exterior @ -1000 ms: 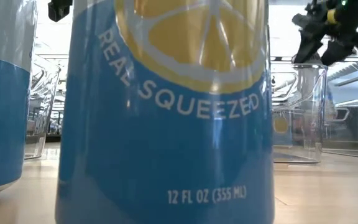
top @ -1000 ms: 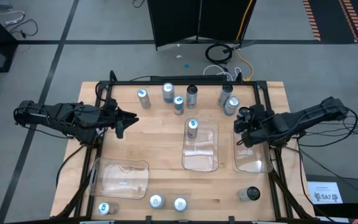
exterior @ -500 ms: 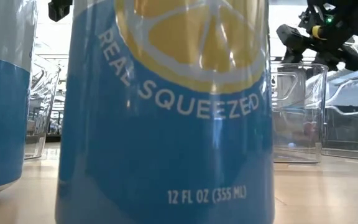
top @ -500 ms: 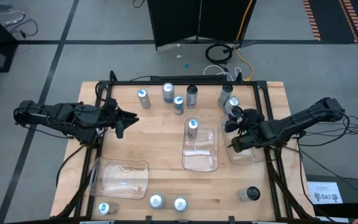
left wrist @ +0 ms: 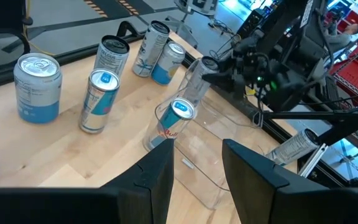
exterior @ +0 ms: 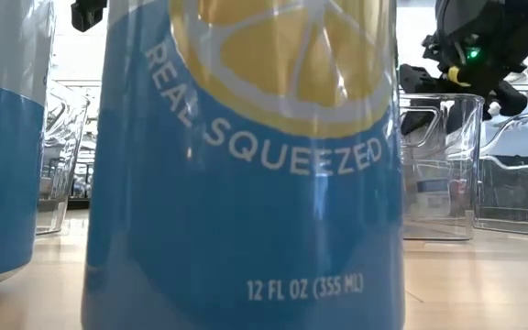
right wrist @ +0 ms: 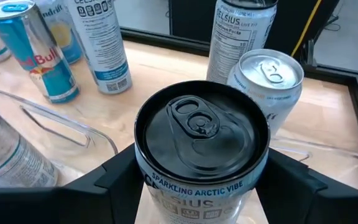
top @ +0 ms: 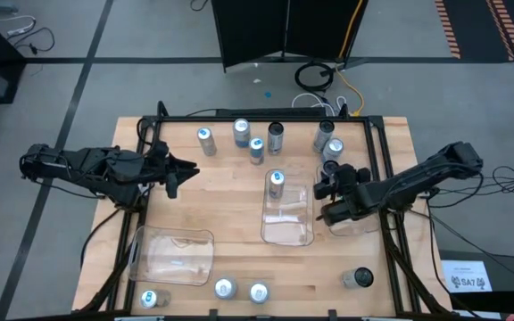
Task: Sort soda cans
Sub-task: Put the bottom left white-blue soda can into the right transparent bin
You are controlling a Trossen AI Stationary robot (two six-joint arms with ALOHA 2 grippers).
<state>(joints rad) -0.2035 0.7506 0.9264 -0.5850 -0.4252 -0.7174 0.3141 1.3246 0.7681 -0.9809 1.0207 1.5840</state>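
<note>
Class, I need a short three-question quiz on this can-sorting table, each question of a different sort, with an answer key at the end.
1. True or false: the right gripper is shut on a black-topped can.
2. Which tray holds a can standing in its far end? A) the middle tray B) the front-left tray C) neither
3. Fill in: the left gripper hangs over the table with its fingers ____ and nothing between them.

Key: 1 true. 2 A: a blue-topped can stands there, while the front-left tray holds no can. 3 open.
</note>
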